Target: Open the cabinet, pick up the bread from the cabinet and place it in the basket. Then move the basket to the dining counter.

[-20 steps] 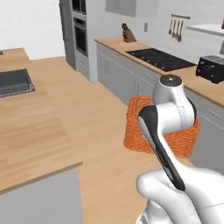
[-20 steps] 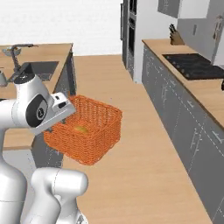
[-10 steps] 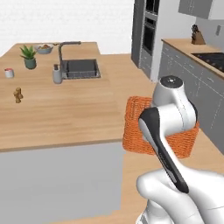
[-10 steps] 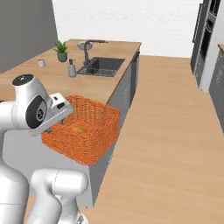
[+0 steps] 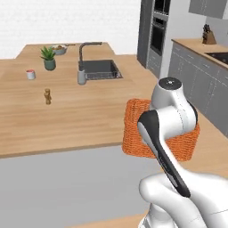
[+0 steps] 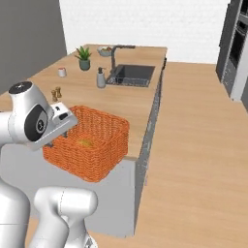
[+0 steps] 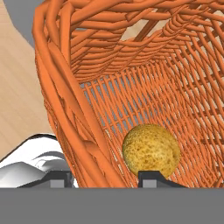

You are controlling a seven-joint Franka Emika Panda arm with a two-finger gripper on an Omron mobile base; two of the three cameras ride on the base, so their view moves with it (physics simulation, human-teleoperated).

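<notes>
My gripper [image 7: 104, 177] is shut on the side wall of the orange wicker basket [image 7: 144, 83], one fingertip outside the wall and one inside. The basket [image 6: 97, 150] hangs in the air beside the near edge of the dining counter [image 6: 131, 104], half hidden behind my arm in the left base view [image 5: 133, 129]. A round golden bread [image 7: 151, 150] lies on the basket's floor, seen as a small tan spot [image 6: 85, 143] from the right base. My hand [image 6: 60, 123] sits at the basket's left rim. Grey cabinets are in view on the right.
On the dining counter [image 5: 67, 120] are a dark sink [image 5: 99, 69] with grey faucet [image 5: 87, 49], a soap bottle [image 5: 81, 77], a potted plant [image 5: 48, 58], a small cup [image 5: 30, 74] and a shaker [image 5: 47, 95]. Grey ovens [image 5: 158, 31] and lower cabinets [image 5: 200, 89] line the right.
The whole scene has swung round with the base: the island with its sink now lies straight ahead and closer. The basket stays in my grip, unchanged relative to the arm.
</notes>
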